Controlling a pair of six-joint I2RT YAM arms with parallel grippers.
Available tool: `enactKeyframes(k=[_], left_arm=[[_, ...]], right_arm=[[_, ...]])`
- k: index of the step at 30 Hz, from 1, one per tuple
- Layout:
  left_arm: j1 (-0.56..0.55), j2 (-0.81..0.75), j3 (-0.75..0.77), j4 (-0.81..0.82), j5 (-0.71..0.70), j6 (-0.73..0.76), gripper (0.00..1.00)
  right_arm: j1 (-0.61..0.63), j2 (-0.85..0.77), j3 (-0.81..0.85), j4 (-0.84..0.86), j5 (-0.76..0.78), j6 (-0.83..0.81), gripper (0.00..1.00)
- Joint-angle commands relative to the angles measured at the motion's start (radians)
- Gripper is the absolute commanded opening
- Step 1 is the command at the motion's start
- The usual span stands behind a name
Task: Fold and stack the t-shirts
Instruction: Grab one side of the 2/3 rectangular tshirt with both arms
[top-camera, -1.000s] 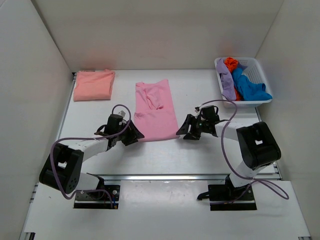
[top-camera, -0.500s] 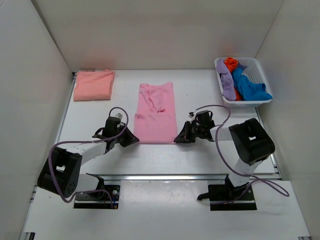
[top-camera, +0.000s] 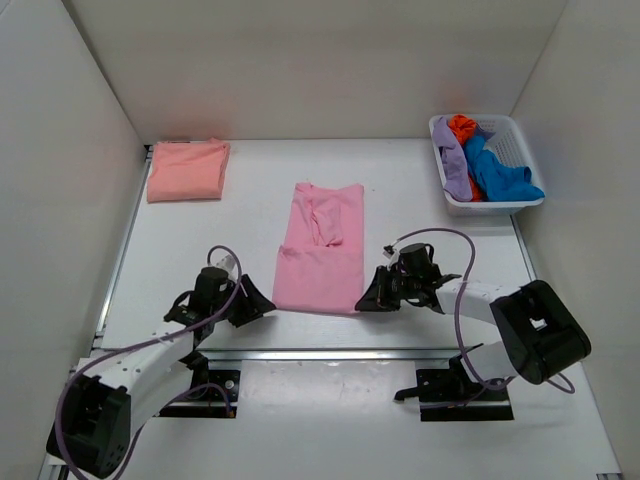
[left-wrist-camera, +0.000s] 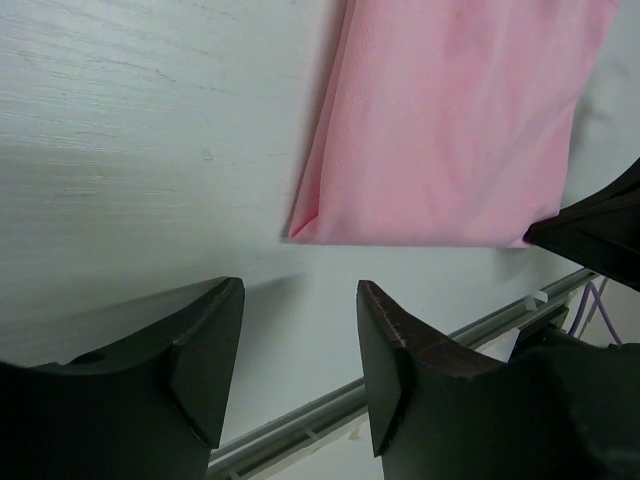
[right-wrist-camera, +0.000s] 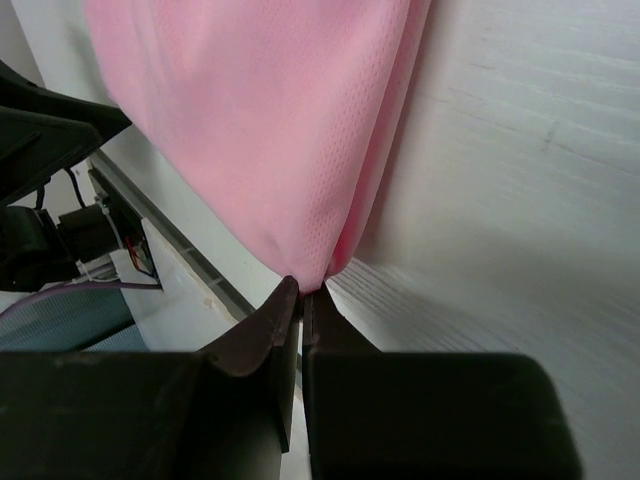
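The light pink t-shirt (top-camera: 320, 250) lies folded lengthwise in the middle of the table, its hem folded up to the middle and the fold toward me. My right gripper (top-camera: 364, 302) pinches the shirt's near right corner; in the right wrist view the gripper (right-wrist-camera: 304, 290) is shut on the pink t-shirt (right-wrist-camera: 270, 130). My left gripper (top-camera: 266, 303) stands just left of the near left corner. Its fingers (left-wrist-camera: 205, 350) are apart with bare table between them, and the pink t-shirt (left-wrist-camera: 450, 120) lies a little beyond their tips. The salmon-peach t-shirt (top-camera: 187, 170) lies folded at the back left.
A white lattice basket (top-camera: 498, 206) with purple, orange and blue clothes stands at the back right. A metal rail (top-camera: 330, 352) runs along the table's near edge, close behind both grippers. White walls close in the left, back and right.
The right gripper shut on the pink shirt's near right corner and dragged it toward the near edge and a little right. The left gripper has stayed part open and holds nothing; the right still holds.
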Motion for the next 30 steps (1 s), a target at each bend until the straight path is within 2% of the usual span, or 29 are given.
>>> enactKeyframes(k=[1, 8, 22, 23, 25, 27, 28, 30], left_arm=[[-0.002, -0.043, -0.032, -0.022, -0.018, -0.038, 0.59], [-0.053, 0.092, 0.020, 0.029, -0.018, -0.024, 0.56], [-0.140, 0.247, 0.027, 0.164, -0.075, -0.068, 0.53], [-0.149, 0.265, 0.036, 0.161, -0.081, -0.062, 0.48], [-0.169, 0.297, 0.054, 0.155, -0.081, -0.048, 0.33], [-0.171, 0.296, 0.054, 0.155, -0.093, -0.044, 0.09], [-0.166, 0.284, 0.048, 0.150, -0.085, -0.036, 0.00], [-0.160, 0.256, 0.040, 0.123, -0.084, -0.028, 0.00]], right_arm=[[0.001, -0.035, -0.004, -0.002, 0.025, -0.015, 0.00], [-0.015, -0.077, -0.031, -0.003, 0.034, -0.020, 0.00], [-0.021, -0.055, -0.049, 0.009, 0.031, -0.030, 0.00], [-0.021, -0.054, -0.043, 0.007, 0.025, -0.030, 0.00], [-0.021, -0.049, -0.043, 0.012, 0.022, -0.023, 0.00], [-0.019, -0.054, -0.041, 0.009, 0.022, -0.033, 0.00], [-0.024, -0.048, -0.043, 0.004, 0.018, -0.033, 0.00], [-0.016, -0.064, -0.040, -0.028, 0.024, -0.035, 0.00]])
